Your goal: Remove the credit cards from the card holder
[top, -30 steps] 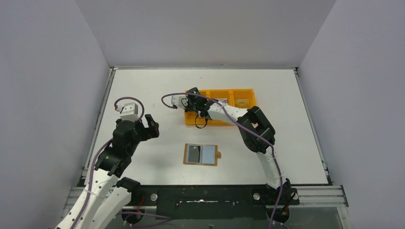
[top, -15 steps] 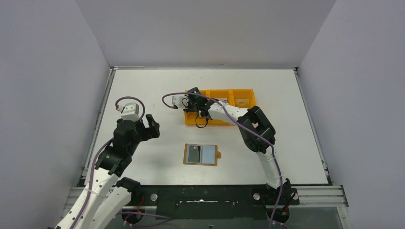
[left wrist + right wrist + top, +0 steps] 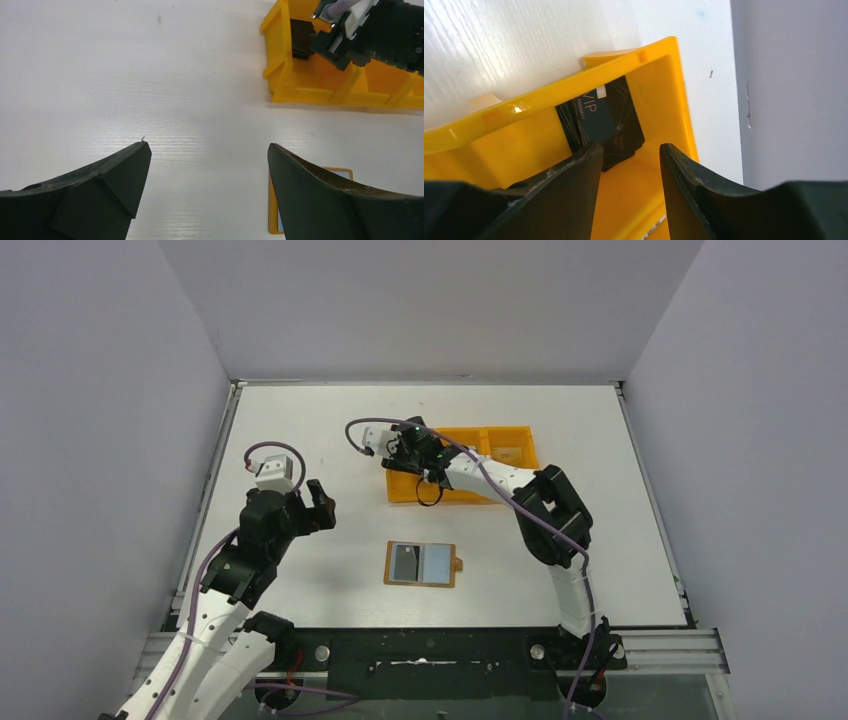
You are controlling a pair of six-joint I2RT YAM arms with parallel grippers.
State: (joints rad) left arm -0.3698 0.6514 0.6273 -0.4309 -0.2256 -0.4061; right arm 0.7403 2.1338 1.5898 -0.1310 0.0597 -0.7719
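Observation:
The card holder [image 3: 420, 583] lies open and flat on the table in front of the arms, tan-edged, with a dark card [image 3: 404, 562] on its left half and a grey-blue card [image 3: 437, 561] on its right half. Its corner [image 3: 270, 205] shows beside my left gripper's right finger. My left gripper [image 3: 310, 508] [image 3: 207, 147] hovers open to the left of it, holding nothing. My right gripper [image 3: 408, 455] [image 3: 629, 150] hangs over the left compartment of the orange tray [image 3: 505, 432], jaws apart and empty. Dark credit cards [image 3: 606, 122] [image 3: 301, 40] lie in that compartment.
The orange tray [image 3: 664, 85] [image 3: 300, 87] has three compartments and stands at the back, right of centre. The right arm's cable loops over the tray's front wall. White walls close in the table on three sides.
My right gripper has opened and risen slightly over the tray's left compartment, leaving a dark card there. The left arm has hardly moved.

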